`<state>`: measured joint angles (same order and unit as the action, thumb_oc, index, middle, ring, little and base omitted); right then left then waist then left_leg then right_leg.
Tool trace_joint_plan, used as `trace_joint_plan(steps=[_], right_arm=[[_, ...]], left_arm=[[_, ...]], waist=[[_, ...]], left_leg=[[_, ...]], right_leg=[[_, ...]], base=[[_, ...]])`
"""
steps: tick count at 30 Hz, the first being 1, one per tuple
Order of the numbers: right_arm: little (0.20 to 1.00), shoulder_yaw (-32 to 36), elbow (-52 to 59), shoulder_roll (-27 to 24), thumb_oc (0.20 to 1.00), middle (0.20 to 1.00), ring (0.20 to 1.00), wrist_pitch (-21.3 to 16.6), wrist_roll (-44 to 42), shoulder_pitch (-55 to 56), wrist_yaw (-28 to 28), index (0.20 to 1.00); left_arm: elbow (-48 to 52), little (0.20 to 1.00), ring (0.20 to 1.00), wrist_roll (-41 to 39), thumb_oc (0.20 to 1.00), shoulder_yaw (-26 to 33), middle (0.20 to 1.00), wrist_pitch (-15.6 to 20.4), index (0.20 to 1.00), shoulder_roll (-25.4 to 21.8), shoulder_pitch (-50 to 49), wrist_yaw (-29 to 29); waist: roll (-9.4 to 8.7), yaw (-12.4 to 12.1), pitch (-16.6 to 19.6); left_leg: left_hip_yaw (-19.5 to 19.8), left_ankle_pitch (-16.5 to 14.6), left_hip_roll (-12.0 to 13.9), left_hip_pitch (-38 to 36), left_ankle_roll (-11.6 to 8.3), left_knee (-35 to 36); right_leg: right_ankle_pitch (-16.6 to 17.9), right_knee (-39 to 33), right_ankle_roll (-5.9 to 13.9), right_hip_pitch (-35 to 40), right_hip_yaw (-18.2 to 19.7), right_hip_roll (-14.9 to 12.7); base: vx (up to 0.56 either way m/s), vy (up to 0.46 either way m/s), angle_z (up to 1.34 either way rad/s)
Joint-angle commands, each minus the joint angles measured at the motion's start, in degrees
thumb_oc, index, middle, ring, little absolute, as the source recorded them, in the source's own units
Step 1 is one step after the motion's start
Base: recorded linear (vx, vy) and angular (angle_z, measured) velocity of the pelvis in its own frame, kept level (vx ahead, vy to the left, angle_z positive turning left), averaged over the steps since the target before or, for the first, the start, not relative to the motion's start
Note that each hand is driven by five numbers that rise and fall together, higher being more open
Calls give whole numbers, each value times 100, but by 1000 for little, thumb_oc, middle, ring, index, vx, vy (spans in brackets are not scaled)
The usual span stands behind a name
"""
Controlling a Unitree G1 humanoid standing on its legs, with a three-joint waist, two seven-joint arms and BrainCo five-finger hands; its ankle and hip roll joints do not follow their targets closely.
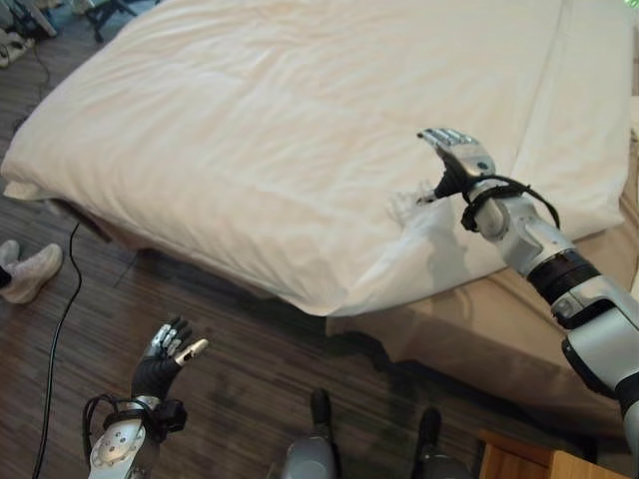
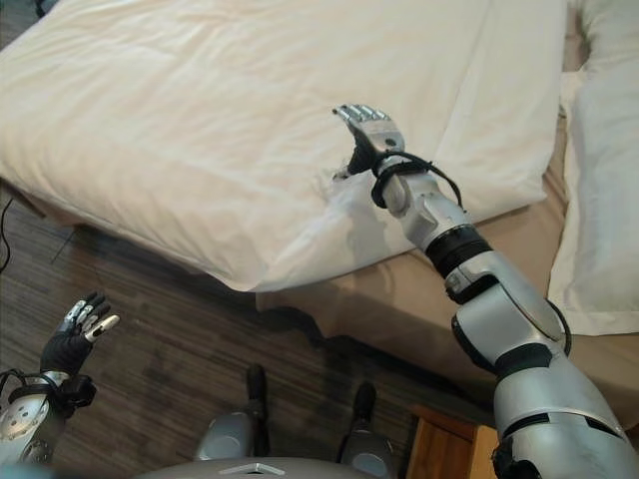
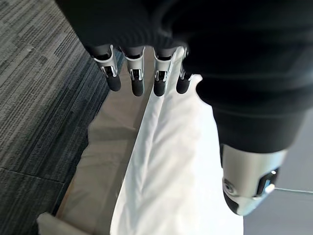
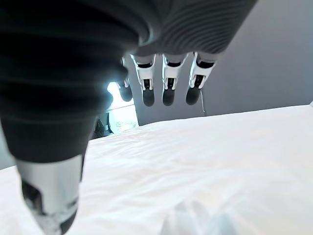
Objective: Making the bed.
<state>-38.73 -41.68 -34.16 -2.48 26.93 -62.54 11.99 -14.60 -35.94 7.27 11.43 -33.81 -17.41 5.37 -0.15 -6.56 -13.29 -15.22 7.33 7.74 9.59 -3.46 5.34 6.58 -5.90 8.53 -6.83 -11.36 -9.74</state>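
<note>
A white duvet lies spread over the bed, its near corner hanging over the tan sheet at the bed's edge. My right hand hovers just above the duvet near that corner, fingers straight and open, holding nothing. A small bunched peak of cloth stands right below it. My left hand is low over the floor, well off the bed, fingers relaxed and open; its wrist view looks along the duvet edge.
A white pillow lies at the bed's right end. Dark striped carpet surrounds the bed. A person's white shoe is at the far left. A wooden nightstand corner sits at the lower right.
</note>
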Motion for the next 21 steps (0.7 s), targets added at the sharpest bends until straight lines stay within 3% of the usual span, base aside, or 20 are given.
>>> trace_joint_plan(steps=[1, 8, 9, 11, 12, 13, 14, 19, 21], right_arm=[[1000, -356, -279, -209, 1000, 1000, 1000, 9, -37, -1090, 241, 1000], [1000, -755, -1186, -432, 1000, 1000, 1000, 68, -106, -1581, 345, 1000], [1000, -952, -1370, -147, 1000, 1000, 1000, 303, -2, -1534, 258, 1000], [1000, -966, -1467, -63, 1000, 1000, 1000, 351, 63, -1367, 353, 1000], [407, -945, -1875, 106, 407, 407, 407, 405, 57, -1223, 356, 407], [407, -940, -2026, 163, 407, 407, 407, 425, 41, -1169, 332, 407], [200, -945, -2039, 173, 200, 200, 200, 420, 40, -1173, 338, 200], [200, -798, -2581, 585, 200, 200, 200, 481, 49, -669, 210, 200], [200, -532, -2536, 729, 200, 200, 200, 468, -60, -332, 280, 200]], left_arm=[[37, 1000, 1000, -331, 1000, 116, 1000, 331, 1000, -489, 230, 70], [-316, 1000, 1000, -384, 1000, -162, 1000, 410, 1000, -408, 520, 82], [-828, 1000, 1000, 67, 1000, -837, 1000, 314, 1000, -473, 2126, -540], [-777, 1000, 1000, 91, 1000, -803, 1000, 363, 1000, -392, 2268, -569], [-875, 1000, 1000, -44, 1000, -746, 1000, 396, 1000, -312, 2400, -655], [-932, 1000, 1000, -140, 1000, -707, 1000, 393, 1000, -263, 2422, -671], [-936, 1000, 1000, -144, 1000, -704, 1000, 395, 1000, -265, 2419, -668], [-1519, 1000, 1000, -184, 1000, -935, 1000, 285, 1000, -70, 2754, -667], [-1730, 1000, 1000, -96, 1000, -1119, 1000, 244, 1000, 28, 2973, -688]], waist=[[-71, -126, -295], [175, -177, -425], [140, 53, -485], [189, 20, -472], [225, 40, -408], [225, 58, -382], [224, 63, -375], [178, 279, -204], [56, 451, -71]], left_leg=[[85, 11, 298, -127, -402, -34], [104, 200, 341, 505, -507, -34], [13, 180, 369, 560, -572, -34], [12, 216, 361, 620, -579, -34], [32, 192, 356, 609, -601, -34], [34, 216, 348, 619, -593, -34], [36, 217, 347, 626, -593, -34], [12, 118, 272, 454, -535, -34], [-64, 2, 227, 195, -470, -34]], right_leg=[[-63, 90, 96, -247, 268, -270], [106, 90, 145, -925, 352, -323], [110, 90, 176, -1054, 425, -305], [157, 90, 180, -1107, 457, -311], [129, 90, 200, -1091, 443, -323], [154, 90, 194, -1104, 451, -327], [155, 90, 194, -1109, 450, -327], [149, 90, 187, -955, 461, -413], [134, 90, 192, -736, 442, -480]], base=[[-84, -21, 14], [-90, 2, 3], [-71, 21, 2], [-49, -6, 8], [-56, -27, 1], [-40, -24, -9], [-41, 3, -6], [8, 16, -2], [55, 40, 7]])
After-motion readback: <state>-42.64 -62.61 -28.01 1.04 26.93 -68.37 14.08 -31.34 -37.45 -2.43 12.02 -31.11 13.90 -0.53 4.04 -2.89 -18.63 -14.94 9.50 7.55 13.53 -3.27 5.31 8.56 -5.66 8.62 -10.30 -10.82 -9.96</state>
